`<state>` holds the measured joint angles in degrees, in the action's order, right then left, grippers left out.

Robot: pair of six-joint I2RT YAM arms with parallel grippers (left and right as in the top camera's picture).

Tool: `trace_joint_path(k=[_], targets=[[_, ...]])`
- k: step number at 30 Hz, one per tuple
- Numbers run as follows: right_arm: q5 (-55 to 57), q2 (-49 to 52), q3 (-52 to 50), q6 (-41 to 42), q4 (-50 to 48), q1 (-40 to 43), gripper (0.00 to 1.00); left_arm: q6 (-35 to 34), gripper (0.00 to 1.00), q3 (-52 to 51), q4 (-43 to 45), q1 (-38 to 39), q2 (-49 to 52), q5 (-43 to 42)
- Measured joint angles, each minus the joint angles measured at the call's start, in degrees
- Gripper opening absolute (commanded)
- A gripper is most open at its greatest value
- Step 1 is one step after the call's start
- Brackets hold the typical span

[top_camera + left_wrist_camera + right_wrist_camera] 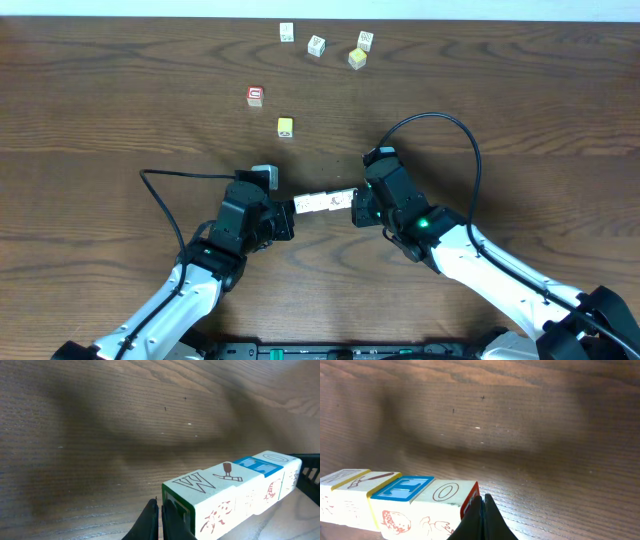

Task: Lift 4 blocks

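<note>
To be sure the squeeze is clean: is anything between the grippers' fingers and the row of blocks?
Nothing visible. The left gripper and right gripper, both shut, press directly on the two ends of the row of blocks. The nearest yellow cube lies well apart.

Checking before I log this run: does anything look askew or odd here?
Only the row of four blocks: it is pinched end to end between the shut left gripper and right gripper, slanting slightly in the overhead view, apparently clear of the table. No block looks damaged.
</note>
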<state>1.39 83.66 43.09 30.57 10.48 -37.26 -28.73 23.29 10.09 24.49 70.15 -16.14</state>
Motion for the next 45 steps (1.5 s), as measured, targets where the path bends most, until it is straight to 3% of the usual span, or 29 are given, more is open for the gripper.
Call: trace_joint_path(k=[45], targets=[[-0.15, 4.26, -0.02, 0.0, -2.47, 0.0, 0.01, -1.05, 0.07, 0.0, -0.04, 2.75, 3.37, 4.76]])
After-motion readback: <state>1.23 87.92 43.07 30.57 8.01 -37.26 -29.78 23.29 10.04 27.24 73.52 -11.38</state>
